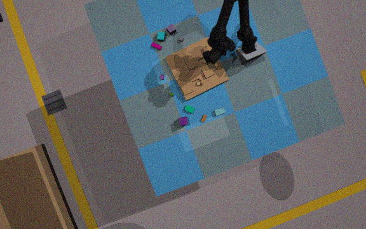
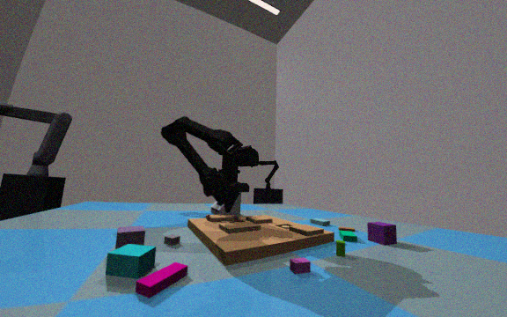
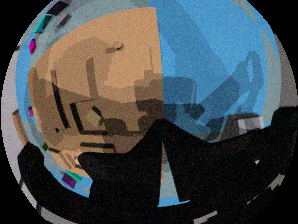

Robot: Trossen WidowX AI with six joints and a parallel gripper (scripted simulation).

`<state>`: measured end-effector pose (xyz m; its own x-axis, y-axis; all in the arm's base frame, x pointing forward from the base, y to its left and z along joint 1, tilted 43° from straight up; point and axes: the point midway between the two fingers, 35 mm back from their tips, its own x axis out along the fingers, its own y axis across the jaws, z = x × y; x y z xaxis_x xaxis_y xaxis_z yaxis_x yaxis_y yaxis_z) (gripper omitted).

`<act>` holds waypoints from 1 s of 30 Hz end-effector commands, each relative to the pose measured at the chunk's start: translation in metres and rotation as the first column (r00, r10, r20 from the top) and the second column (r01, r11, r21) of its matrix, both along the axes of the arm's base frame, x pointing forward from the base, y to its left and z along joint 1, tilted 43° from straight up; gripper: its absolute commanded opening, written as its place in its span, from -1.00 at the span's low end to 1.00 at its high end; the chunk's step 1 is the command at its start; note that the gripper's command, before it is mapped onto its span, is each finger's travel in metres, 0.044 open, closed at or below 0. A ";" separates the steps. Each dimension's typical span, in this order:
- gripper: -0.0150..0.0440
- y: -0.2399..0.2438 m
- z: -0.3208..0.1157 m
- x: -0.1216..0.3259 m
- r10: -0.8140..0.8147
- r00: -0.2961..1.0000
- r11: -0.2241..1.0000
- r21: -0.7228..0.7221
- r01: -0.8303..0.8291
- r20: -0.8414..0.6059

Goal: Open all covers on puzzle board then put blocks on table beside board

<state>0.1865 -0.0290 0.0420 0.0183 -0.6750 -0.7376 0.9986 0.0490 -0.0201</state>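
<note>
The puzzle board (image 1: pixel 187 90) (image 2: pixel 236 253) (image 3: pixel 135 45) lies flat on the blue-and-grey checkered worktop (image 1: pixel 183 165) (image 2: pixel 25 269), in front of the arm's pale base (image 1: pixel 260 51). The black arm (image 1: pixel 222 19) (image 2: pixel 192 151) reaches over the board, and its fingers (image 1: pixel 204 59) (image 2: pixel 228 209) point down above the side of the board nearer the base. They are closed together with nothing between them; whether the tips touch the wood I cannot tell. Several raised wooden covers (image 1: pixel 208 74) (image 2: pixel 240 226) sit on the board's upper face, and a small pale piece (image 1: pixel 198 83) (image 3: pixel 94 117) shows beside dark slots; how far each cover stands open is hard to make out. Small blocks lie on the worktop around the board, apart from it. Beyond one corner are a teal block (image 1: pixel 161 36) (image 2: pixel 130 261), a magenta bar (image 1: pixel 156 46) (image 2: pixel 162 279) and a dull purple block (image 1: pixel 171 29) (image 2: pixel 130 237). Off another side lie a green block (image 1: pixel 189 109) (image 2: pixel 348 236), a deep purple block (image 1: pixel 183 121) (image 2: pixel 381 232), an orange block (image 1: pixel 204 118) (image 2: pixel 347 229) and a pale aqua block (image 1: pixel 220 111) (image 2: pixel 319 222).
</note>
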 end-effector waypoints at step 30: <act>-0.49 -0.006 -0.014 0.016 0.000 1.000 1.000 -0.009 0.000 -0.005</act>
<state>0.1999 -0.0348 0.0287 0.0152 -0.6778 -0.7351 0.9987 0.0466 -0.0222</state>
